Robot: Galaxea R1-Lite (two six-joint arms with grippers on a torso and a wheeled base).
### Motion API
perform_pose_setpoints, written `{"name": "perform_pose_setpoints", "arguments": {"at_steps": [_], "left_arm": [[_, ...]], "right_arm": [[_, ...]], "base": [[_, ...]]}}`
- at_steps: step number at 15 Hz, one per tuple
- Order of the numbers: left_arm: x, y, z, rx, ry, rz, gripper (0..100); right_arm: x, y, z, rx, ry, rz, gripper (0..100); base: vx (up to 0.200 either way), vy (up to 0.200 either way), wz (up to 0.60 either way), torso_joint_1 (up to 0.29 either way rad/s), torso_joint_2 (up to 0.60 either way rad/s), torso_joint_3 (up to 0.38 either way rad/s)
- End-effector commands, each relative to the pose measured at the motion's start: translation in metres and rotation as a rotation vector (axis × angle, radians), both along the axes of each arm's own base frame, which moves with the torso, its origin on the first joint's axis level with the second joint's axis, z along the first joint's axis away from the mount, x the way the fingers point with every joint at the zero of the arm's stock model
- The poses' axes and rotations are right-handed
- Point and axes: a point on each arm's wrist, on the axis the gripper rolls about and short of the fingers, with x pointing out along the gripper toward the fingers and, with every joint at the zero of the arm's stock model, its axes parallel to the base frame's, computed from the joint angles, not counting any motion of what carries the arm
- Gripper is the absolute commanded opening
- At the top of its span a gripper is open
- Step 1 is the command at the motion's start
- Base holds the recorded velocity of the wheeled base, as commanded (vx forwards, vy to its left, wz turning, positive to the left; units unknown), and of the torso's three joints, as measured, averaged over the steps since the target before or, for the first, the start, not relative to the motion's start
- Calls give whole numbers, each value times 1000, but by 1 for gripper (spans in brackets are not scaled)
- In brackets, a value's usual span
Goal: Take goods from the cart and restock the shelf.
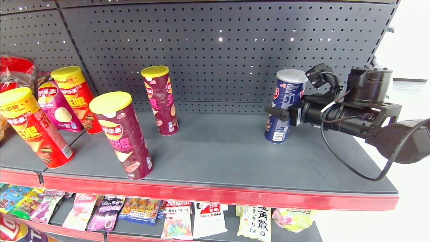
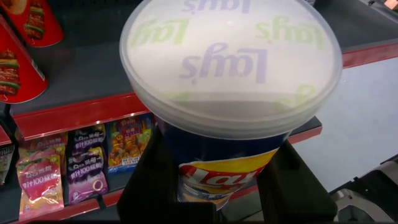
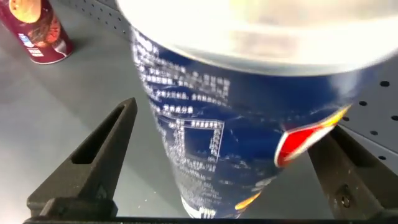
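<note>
A blue chip can (image 1: 285,107) with a white lid stands upright on the grey shelf (image 1: 221,158), towards its right end. My right gripper (image 1: 280,112) comes in from the right at mid-height of that can. In the right wrist view the can (image 3: 211,130) stands between the two black fingers (image 3: 93,162), with a gap showing on one side, so the gripper (image 3: 227,143) is open around it. My left gripper (image 2: 217,180) is shut on a second blue can (image 2: 230,168) with a clear lid, held in front of the shelf's red edge (image 2: 74,115).
Two purple cans (image 1: 122,134) (image 1: 161,99) stand at the shelf's middle left, with red cans (image 1: 33,127) and a pink bag (image 1: 57,104) further left. A pegboard wall (image 1: 218,50) closes the back. Snack bags (image 1: 174,222) lie on the lower shelf. Bare shelf lies between the purple and blue cans.
</note>
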Motion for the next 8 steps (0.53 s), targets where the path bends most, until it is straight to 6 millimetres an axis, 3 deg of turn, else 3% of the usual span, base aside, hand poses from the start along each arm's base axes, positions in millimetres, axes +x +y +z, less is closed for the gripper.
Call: {"name": "perform_pose_setpoints", "arguments": {"at_steps": [1,2,8], "left_arm": [[0,0,0,0,-1,0,0],[0,0,0,0,-1,0,0],[0,0,0,-1,-2,0,0]], "right_arm": [[4,1,-6,4,18,-2,100],[4,1,-6,11,15,-3,0],[-3,-1,-1,18,3,19,0]], "base": [[0,0,0,0,0,0],[0,0,0,0,0,0],[0,0,0,0,0,0]]}}
